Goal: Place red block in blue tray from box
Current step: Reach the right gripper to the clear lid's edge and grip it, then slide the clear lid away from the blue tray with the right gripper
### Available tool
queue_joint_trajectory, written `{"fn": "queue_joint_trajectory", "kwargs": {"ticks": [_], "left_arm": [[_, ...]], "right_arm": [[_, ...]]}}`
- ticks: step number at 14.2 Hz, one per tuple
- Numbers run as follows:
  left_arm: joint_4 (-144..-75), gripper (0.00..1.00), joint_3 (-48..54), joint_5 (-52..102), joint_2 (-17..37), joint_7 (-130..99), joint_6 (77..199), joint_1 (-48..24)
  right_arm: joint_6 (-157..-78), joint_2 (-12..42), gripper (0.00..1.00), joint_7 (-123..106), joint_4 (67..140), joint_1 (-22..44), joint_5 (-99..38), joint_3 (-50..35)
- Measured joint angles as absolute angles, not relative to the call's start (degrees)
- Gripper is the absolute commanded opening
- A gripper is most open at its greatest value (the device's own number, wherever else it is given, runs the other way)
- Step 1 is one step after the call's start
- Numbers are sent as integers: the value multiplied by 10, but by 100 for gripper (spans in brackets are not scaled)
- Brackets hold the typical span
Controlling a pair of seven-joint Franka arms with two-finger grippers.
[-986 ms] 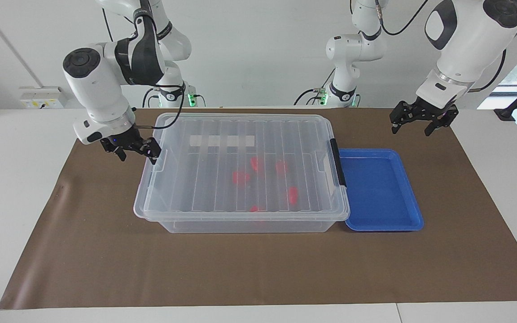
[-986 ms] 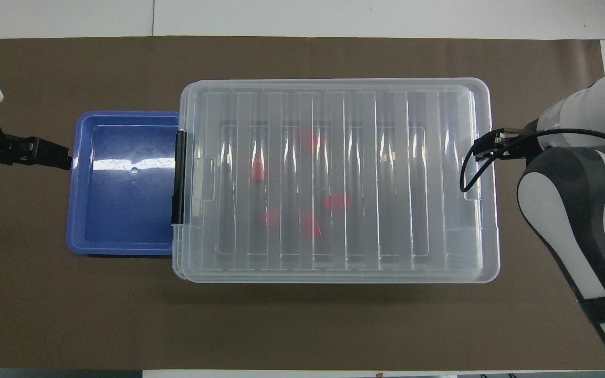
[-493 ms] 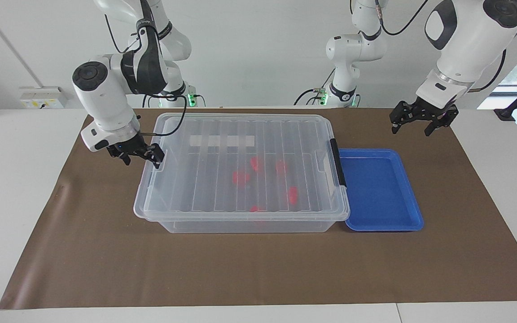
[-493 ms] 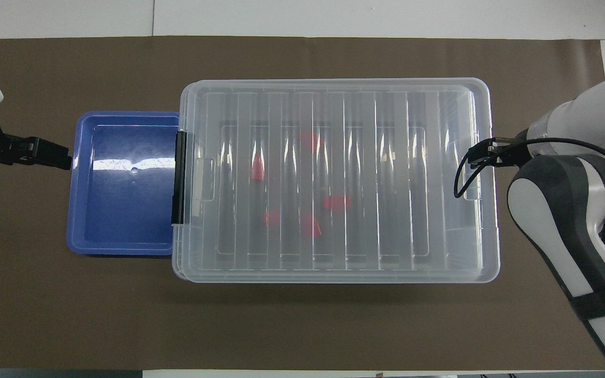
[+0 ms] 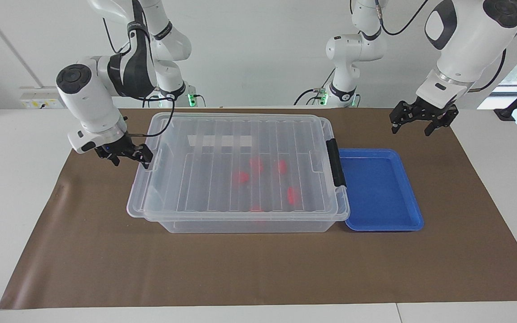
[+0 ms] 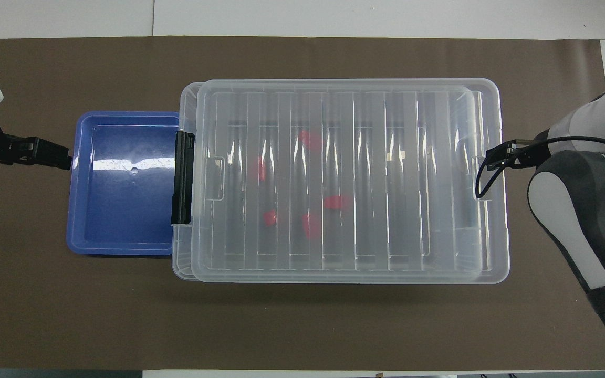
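Five red blocks [image 5: 241,176] are sitting mid-box [image 5: 249,224] under the lid [image 5: 222,134]. Your right tool [image 5: 126,154] is open at the lid's tab at the right-arm end; left tool [image 5: 420,120], spread, is waiting nr the blue tray [image 5: 409,224].

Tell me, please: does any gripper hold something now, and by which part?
The right gripper holds nothing; it is open at the box lid's end tab at the right arm's end. The left gripper, over the mat, holds nothing.

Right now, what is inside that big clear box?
Through the ribbed lid of the box, five small red blocks show on the floor. The ribs blur them, so anything else inside cannot be made out.
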State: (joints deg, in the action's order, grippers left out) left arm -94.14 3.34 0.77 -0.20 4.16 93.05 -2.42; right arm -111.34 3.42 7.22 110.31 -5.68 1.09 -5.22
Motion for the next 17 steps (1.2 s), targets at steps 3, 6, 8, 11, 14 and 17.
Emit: {"fn": "queue_joint_trajectory", "kwargs": {"ticks": [3,6,8,11,14,17], "left_arm": [[-941,100,33,8,-2,42,930,-24],[-941,100,33,8,-2,42,930,-24],[-941,100,33,8,-2,42,926,-24],[-941,100,34,8,-2,42,924,-25],[-941,100,39,8,-3,42,924,-27],[-942,100,45,8,-3,41,928,-37]], "right_arm": [[-1113,34,100,31,1104,-57,11,-28],[-1115,34,100,-12,1104,-58,11,-1],[-1117,34,100,-35,1104,-58,11,11],[-1121,34,100,-73,1104,-59,11,33],[-1122,34,100,-104,1104,-59,11,51],[-1122,34,100,-132,1103,-59,11,68]]}}
